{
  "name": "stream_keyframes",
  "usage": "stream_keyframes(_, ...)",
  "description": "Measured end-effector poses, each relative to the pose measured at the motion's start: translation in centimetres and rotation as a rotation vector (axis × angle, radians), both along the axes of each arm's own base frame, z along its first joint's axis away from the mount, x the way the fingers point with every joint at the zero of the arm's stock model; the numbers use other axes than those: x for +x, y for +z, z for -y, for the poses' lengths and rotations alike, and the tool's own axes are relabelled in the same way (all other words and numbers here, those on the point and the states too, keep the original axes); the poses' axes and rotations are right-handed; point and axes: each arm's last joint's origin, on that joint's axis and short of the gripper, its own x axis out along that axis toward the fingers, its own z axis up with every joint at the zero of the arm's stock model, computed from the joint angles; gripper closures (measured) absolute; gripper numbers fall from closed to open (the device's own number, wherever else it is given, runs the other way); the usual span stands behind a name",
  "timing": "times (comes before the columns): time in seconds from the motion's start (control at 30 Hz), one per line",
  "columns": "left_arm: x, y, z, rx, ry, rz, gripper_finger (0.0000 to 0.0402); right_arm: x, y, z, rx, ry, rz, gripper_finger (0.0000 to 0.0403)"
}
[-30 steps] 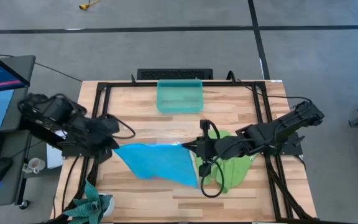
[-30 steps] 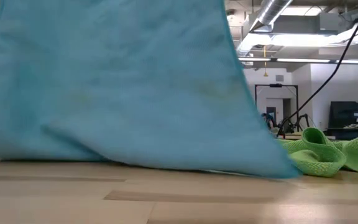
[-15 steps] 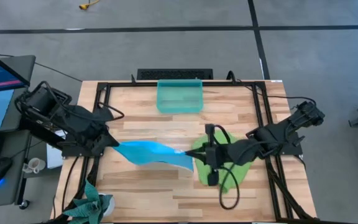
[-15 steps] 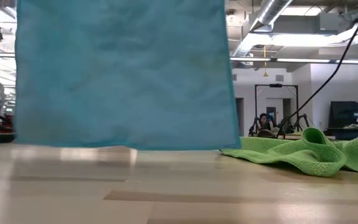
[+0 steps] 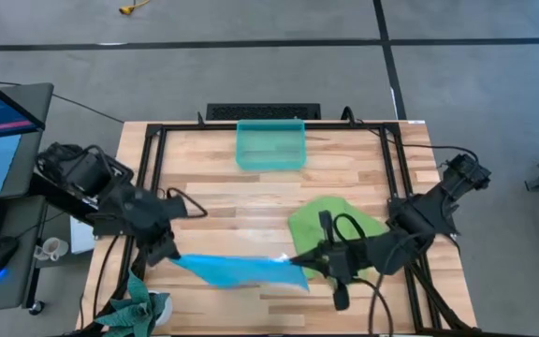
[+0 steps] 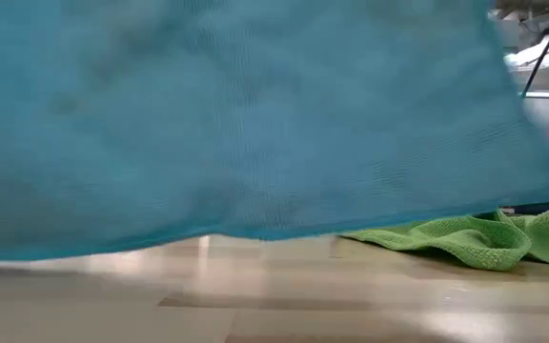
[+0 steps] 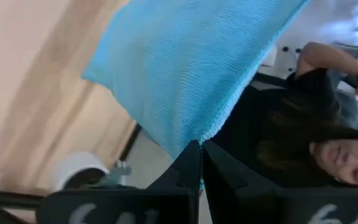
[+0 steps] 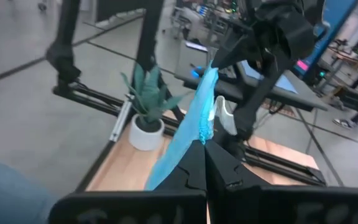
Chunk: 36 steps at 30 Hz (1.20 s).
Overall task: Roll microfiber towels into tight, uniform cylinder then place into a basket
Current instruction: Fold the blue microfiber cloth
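Blue towel (image 5: pixel 241 271) hangs stretched between both grippers over the table's (image 5: pixel 251 197) near edge, clear of the wood in the low view (it fills most of that picture). Left gripper (image 5: pixel 168 255), near the table's left front corner, clenched on the towel's left corner; the wrist view shows its fingers (image 7: pixel 188 165) pinching the hem. A potted plant (image 5: pixel 138 304) sits on the table near the front-left corner. A person shows in the left wrist view beyond the towel. Right gripper (image 5: pixel 298 265), front centre, clamped on the towel's other corner. Green towel (image 5: pixel 330 220) lies rumpled on the table just behind the right gripper, partly under that arm. Basket (image 5: pixel 269 145) sits at the far edge, centre, well apart from both towels.
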Motion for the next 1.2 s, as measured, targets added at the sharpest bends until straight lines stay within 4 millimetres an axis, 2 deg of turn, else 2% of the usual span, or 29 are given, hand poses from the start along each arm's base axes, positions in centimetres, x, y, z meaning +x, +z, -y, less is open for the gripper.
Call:
stream_keyframes(0.23, 0.1, -0.5, 4.3, -0.067, -0.050, -0.034, 0.0401, -1.0, -0.2, -1.5, 0.023, 0.052, 0.021, 0.0395)
stream_keyframes(0.33, 0.1, -0.9, 5.9, -0.093, -0.059, -0.059, 0.0401, -0.7, -0.6, -1.7, 0.062, 0.042, 0.024, 0.0395)
stream_keyframes(0.47, -0.3, -1.2, 7.2, -0.100, -0.074, -0.084, 0.0401, 0.7, -2.1, -2.2, 0.052, 0.020, -0.006, 0.0395)
stream_keyframes(0.63, -0.7, -1.2, 7.5, -0.097, -0.086, -0.083, 0.0401, 1.8, -2.7, -3.0, 0.023, 0.027, 0.011, 0.0395)
stream_keyframes(0.83, -0.7, -0.3, 7.1, -0.128, -0.094, -0.069, 0.0401, 1.7, -0.8, -3.8, -0.010, 0.055, 0.078, 0.0395)
stream_keyframes(1.03, -0.8, 1.5, 5.7, -0.119, -0.033, 0.007, 0.0401, 1.9, -0.6, -3.2, -0.078, -0.072, 0.095, 0.0395)
stream_keyframes(1.2, -0.9, 1.9, 5.3, -0.101, 0.005, 0.034, 0.0401, 2.1, -0.6, -2.8, -0.081, -0.099, 0.097, 0.0395)
